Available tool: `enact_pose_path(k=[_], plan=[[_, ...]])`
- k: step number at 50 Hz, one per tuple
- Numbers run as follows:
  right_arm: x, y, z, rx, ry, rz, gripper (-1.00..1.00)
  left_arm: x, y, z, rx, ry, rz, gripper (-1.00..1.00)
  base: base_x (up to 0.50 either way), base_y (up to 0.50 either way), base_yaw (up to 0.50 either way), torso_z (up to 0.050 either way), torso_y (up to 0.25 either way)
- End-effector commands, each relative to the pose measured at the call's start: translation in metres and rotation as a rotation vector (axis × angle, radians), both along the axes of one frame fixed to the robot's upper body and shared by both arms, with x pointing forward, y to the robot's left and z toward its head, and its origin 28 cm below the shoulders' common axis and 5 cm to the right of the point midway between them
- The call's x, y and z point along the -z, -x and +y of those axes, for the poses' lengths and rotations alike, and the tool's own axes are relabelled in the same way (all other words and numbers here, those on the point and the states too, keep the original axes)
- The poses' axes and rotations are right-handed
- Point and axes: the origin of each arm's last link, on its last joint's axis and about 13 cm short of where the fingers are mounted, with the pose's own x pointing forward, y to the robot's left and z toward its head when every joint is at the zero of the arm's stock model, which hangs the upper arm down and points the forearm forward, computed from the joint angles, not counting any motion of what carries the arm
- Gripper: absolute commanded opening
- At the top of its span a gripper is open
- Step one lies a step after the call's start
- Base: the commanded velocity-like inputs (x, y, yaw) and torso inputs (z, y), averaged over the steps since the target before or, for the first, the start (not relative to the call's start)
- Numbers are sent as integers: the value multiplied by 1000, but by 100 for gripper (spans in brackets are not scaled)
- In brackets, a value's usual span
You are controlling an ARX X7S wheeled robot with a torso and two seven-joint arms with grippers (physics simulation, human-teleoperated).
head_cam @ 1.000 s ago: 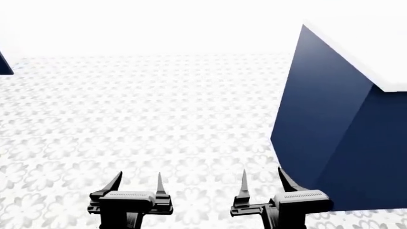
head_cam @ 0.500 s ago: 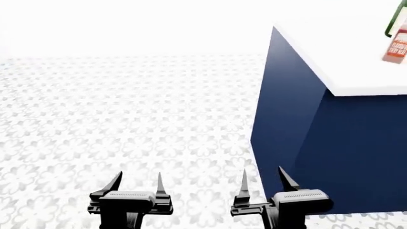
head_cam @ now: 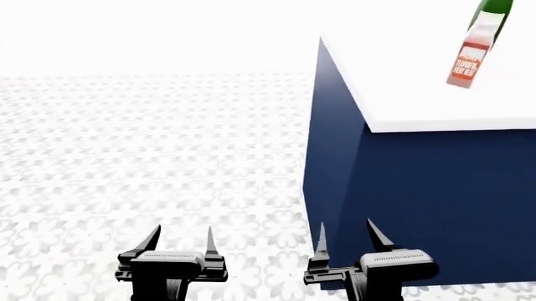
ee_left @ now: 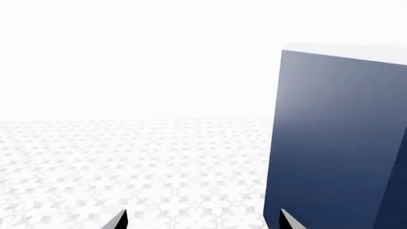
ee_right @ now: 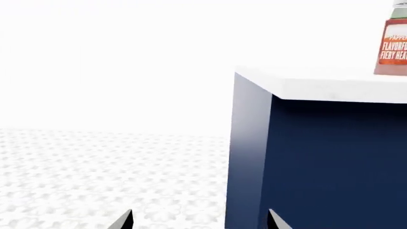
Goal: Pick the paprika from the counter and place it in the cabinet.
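Head view is showing the task at its opening stage: nothing is grasped, and the pick, the carry and the placing are all remaining. The small squarish clear paprika bottle with red-orange powder, white cap and red label (head_cam: 468,58) is standing on the flat white counter top over its dark navy blue base (head_cam: 402,100), well ahead of and above the fingertips of both grippers, toward the right-hand side. A taller green glass wine bottle (head_cam: 494,9) is rising just behind the paprika; whether the two are touching cannot be told.

The left gripper (head_cam: 179,239) is hanging low over the patterned white floor tiles (head_cam: 150,157) with its black pointed fingers spread apart and nothing between them. The right gripper (head_cam: 345,236) is likewise released and empty, its fingers lying in front of the counter's navy corner.

Right wrist view is presenting the paprika (ee_right: 394,46) from just above counter height, with white lettering readable on the label; the head view is giving that text less clearly. Left wrist view is showing only the navy side of the counter (ee_left: 337,138) and floor; the paprika is not appearing there. The cabinet is not appearing in any current view, so the robot will judgeably need to locate it after the pick.
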Motion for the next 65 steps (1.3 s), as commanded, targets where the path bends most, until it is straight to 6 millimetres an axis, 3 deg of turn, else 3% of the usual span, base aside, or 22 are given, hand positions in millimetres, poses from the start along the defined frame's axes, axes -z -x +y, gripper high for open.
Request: enact_pose_path(k=[1, 65], plan=[[0, 1, 0, -1, 2, -3, 100, 0, 0, 0, 0, 0, 0, 100, -503, -53, 0, 0, 0], [0, 0, 1, -4, 1, -7, 100, 0, -1, 1, -4, 0, 0, 100, -486, -50, 0, 0, 0]])
